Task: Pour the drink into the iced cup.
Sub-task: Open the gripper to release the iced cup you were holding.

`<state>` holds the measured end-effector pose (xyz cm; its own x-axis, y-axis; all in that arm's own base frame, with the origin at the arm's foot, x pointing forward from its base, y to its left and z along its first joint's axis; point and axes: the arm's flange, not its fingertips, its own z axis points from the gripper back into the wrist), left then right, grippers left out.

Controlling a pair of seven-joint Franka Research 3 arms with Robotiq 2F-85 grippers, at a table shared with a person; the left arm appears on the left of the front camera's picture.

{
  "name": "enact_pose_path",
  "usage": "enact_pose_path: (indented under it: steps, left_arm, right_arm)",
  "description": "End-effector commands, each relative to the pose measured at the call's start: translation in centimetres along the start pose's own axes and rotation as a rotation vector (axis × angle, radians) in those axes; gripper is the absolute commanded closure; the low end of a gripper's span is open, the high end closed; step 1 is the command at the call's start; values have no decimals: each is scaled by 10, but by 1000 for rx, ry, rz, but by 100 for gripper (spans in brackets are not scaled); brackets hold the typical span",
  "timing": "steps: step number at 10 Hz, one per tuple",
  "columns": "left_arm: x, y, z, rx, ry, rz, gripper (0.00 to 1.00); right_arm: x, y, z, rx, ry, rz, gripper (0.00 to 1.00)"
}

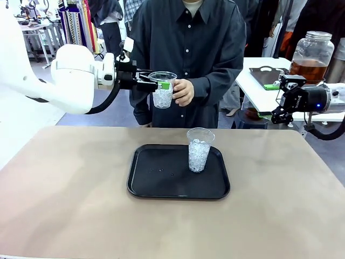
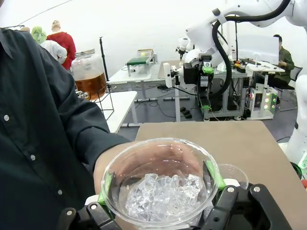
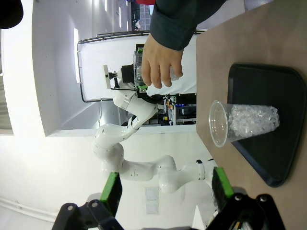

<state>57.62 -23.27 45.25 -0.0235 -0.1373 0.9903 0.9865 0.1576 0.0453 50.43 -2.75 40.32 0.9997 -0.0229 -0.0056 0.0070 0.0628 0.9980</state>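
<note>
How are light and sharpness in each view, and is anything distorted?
Front view: even soft light, all sharp, faint sheen on the black tray. Left wrist view: the raised iced cup swells near the lens; far wall washed out. Right wrist view: rolled sideways, white wall overexposed, the standing cup sharp.

No text, brand, number or sign can be read in any of the views. In the right wrist view, two pale rectangular sheets on the far wall are too small and blurred to make out.
</note>
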Motion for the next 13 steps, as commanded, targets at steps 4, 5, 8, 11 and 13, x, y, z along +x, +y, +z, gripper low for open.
enact_pose_path:
  steps: [4, 5, 8, 11, 13]
  left_arm:
    - [2, -5, 1, -3, -13, -19, 9]
    - [2, -5, 1, -3, -13, -19, 9]
    - [2, -5, 1, -3, -13, -19, 9]
    - [2, -5, 1, -3, -13, -19, 9]
    - [2, -5, 1, -3, -13, -19, 9]
  right_arm:
    - [0, 1, 0, 0, -1, 3, 0]
    - [0, 1, 0, 0, -1, 3, 0]
    - [0, 1, 0, 0, -1, 3, 0]
    - [0, 1, 0, 0, -1, 3, 0]
    - [0, 1, 0, 0, -1, 3, 0]
